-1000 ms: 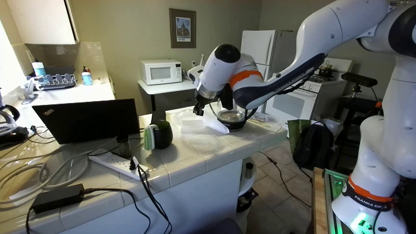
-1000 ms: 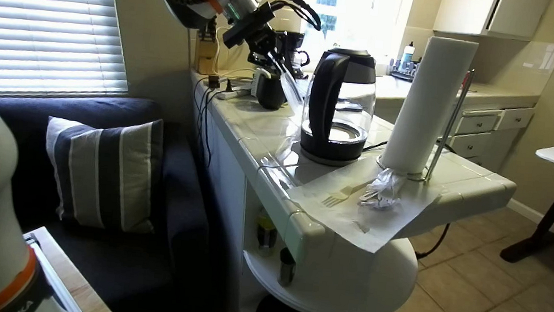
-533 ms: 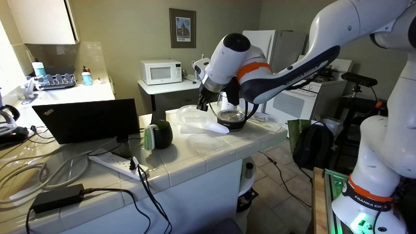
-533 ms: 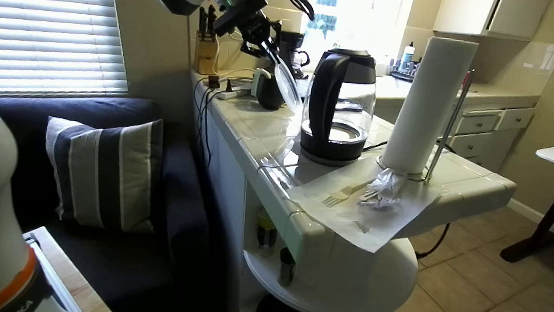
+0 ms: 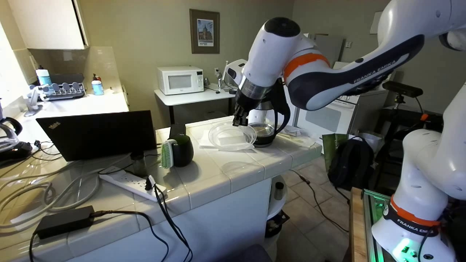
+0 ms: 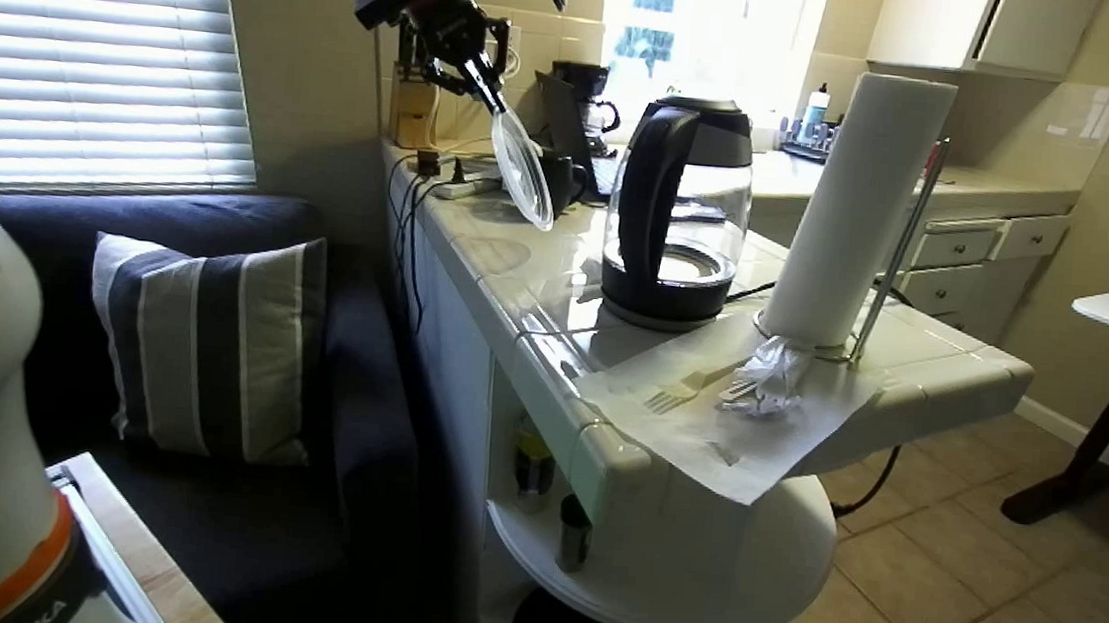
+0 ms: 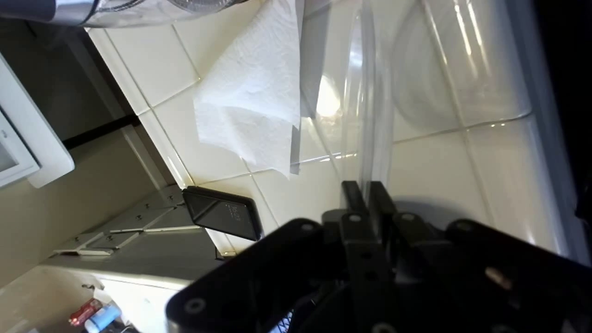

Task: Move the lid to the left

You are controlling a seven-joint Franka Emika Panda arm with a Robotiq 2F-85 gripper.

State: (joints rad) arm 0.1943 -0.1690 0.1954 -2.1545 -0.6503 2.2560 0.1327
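Nearer to the long edge of the counter (image 6: 565,252) has come the lid (image 6: 523,173), hanging tilted above it, its rim pinched by the gripper (image 7: 365,188). Because only this small part is held, I think it could twist, slip and fall.

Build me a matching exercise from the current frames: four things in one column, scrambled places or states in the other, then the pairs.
Things
1. round clear see-through lid
2. clear glass kettle with black handle
3. striped grey-and-white fabric pillow
4. white box-shaped microwave

Places and states
A. on the white-topped table
B. upright on the tiled counter
C. held aloft, tilted, its edge between the jaws
D. on the dark sofa

Pairs: 1-C, 2-B, 3-D, 4-A
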